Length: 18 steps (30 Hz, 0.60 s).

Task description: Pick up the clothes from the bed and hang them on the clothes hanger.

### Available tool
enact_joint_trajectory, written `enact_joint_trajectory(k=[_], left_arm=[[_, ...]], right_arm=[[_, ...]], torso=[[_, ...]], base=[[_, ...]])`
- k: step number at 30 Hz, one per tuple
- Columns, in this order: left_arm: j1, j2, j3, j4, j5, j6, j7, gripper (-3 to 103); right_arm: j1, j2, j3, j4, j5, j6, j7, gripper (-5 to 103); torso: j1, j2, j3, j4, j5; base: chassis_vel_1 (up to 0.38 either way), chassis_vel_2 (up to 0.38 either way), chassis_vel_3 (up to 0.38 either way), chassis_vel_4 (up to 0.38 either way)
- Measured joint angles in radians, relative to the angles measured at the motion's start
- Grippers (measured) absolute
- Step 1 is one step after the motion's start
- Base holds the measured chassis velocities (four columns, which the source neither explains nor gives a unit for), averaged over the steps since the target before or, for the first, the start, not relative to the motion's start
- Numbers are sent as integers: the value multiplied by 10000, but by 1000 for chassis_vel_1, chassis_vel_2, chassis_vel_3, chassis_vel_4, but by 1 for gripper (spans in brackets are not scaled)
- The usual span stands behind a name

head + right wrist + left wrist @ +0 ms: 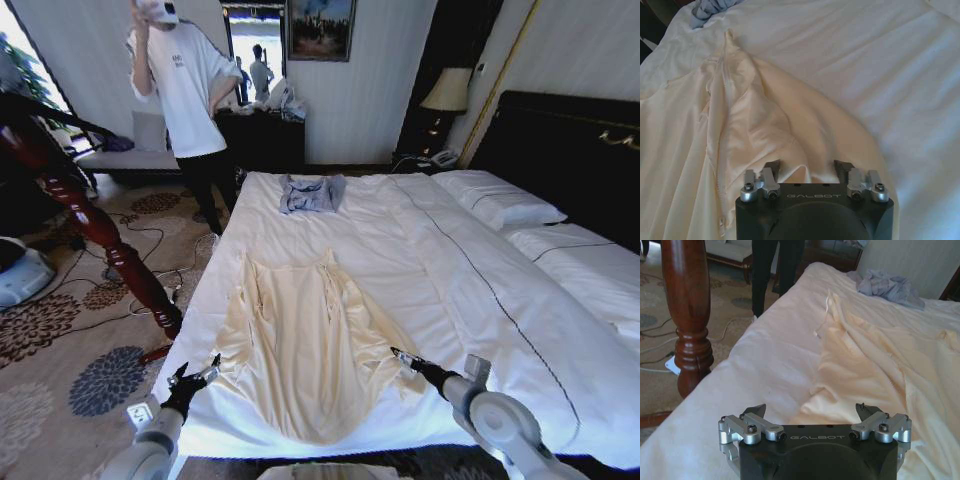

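The clothes [300, 345], a large cream shirt, lie spread flat on the near part of the bed [400, 240], neck end pointing away from me. My left gripper [200, 366] hovers open at the shirt's near left edge; in the left wrist view the cream fabric [865, 365] reaches in between its open fingers [756, 411]. At the shirt's near right edge my right gripper [400, 355] is partly open and closing, and the right wrist view has a fold of the shirt [760, 125] just ahead of its fingers [773, 167]. The clothes hanger is out of view.
A small grey-blue garment [311, 192] lies at the bed's far end. A thick dark-red wooden post [95, 225] stands on the carpet left of the bed, close to my left arm. Cables [140, 255] run across the floor. Pillows [500, 200] and a black headboard [570, 150] are to the right.
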Motion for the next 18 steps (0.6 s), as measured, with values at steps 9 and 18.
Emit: enact_joint_trajectory(k=[9, 18], left_arm=[[-223, 28, 448, 341, -235, 209, -209, 100], [-1012, 166, 1105, 979, 78, 186, -385, 89]], right_arm=[[16, 44, -72, 64, -118, 25, 60, 31], [240, 101, -141, -75, -273, 45, 194, 2]], torso=[[0, 0, 0, -1, 0], [0, 0, 0, -1, 0]], base=[[0, 0, 0, 0], [0, 0, 0, 0]])
